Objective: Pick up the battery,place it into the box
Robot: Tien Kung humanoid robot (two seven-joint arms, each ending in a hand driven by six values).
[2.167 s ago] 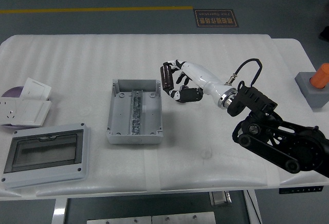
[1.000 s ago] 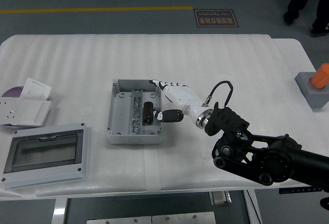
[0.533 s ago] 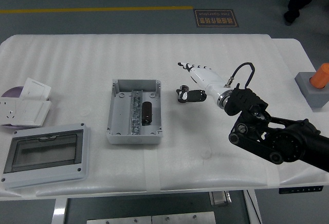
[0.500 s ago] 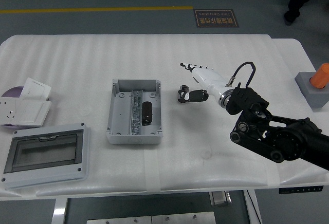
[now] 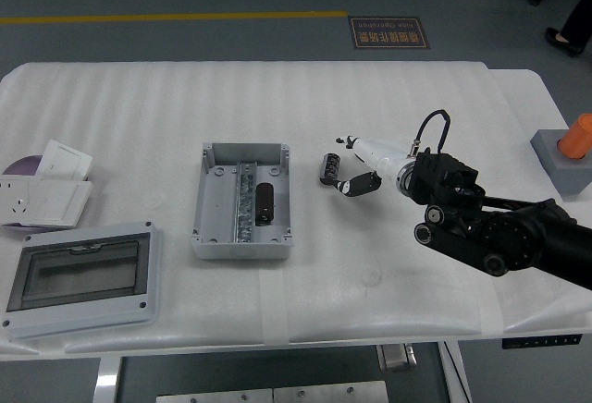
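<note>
The right hand (image 5: 347, 167) hangs over the white table (image 5: 370, 274) to the right of the box (image 5: 242, 200), well clear of it. Its fingers (image 5: 327, 168) are spread open and hold nothing. The black right arm (image 5: 499, 232) enters from the picture's right edge and reaches left across the table; a black cable (image 5: 425, 130) loops above the wrist.

Nearest the front edge, at the left, a grey cover with a clear window (image 5: 81, 278) lies flat on the table. Behind it, at the far left edge, a white socket plate (image 5: 42, 201) lies partly over a purple disc (image 5: 20, 167), with a white card (image 5: 63, 160) against it.

The box is an open grey tray, left of the table's centre. A metal rail (image 5: 244, 201) runs front to back along its middle. The battery (image 5: 265, 203), a dark cylinder, lies inside the box in the compartment right of the rail, lengthwise, just beside the rail.

At the right edge of the table a grey block (image 5: 562, 161) carries an orange object (image 5: 577, 135).

On the floor beyond the table lie a yellow line (image 5: 176, 18) and a dark floor sign (image 5: 388, 31).
</note>
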